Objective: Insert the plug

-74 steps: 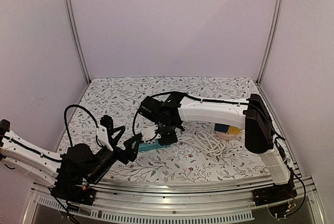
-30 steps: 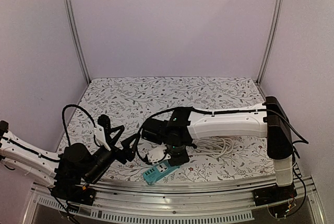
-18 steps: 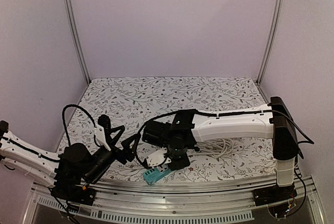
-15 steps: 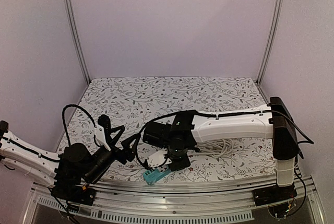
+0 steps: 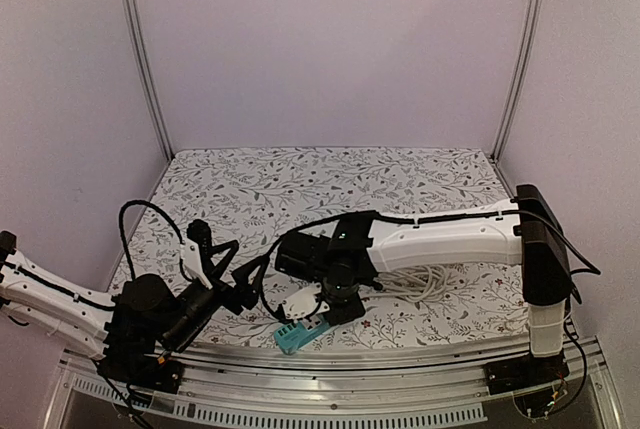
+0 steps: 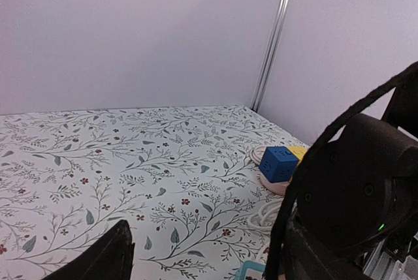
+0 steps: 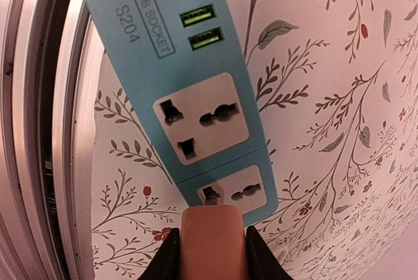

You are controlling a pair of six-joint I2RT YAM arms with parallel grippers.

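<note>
A teal power strip [image 5: 298, 333] lies at the table's near edge, against the metal rail. In the right wrist view the power strip [image 7: 189, 77] shows two universal sockets and several USB ports. My right gripper [image 5: 332, 305] is shut on the plug [image 7: 212, 244], which looks pale orange up close. The plug's front sits over the near edge of the closest socket [image 7: 232, 192]. Whether its pins are inside is hidden. My left gripper [image 5: 232, 265] is open and empty, left of the strip. Two dark fingers show in its wrist view.
A coiled white cable [image 5: 432, 280] lies under the right arm. A blue and yellow cube socket [image 6: 277, 162] on a white base stands at the right. The right wrist's black body [image 6: 353, 188] fills the left wrist view's right side. The metal rail [image 7: 46, 130] runs beside the strip.
Over 2.5 s my right arm swung from mid-table toward the near edge, and the strip went there with it. In the last half second almost nothing moved. The left arm stayed put.
</note>
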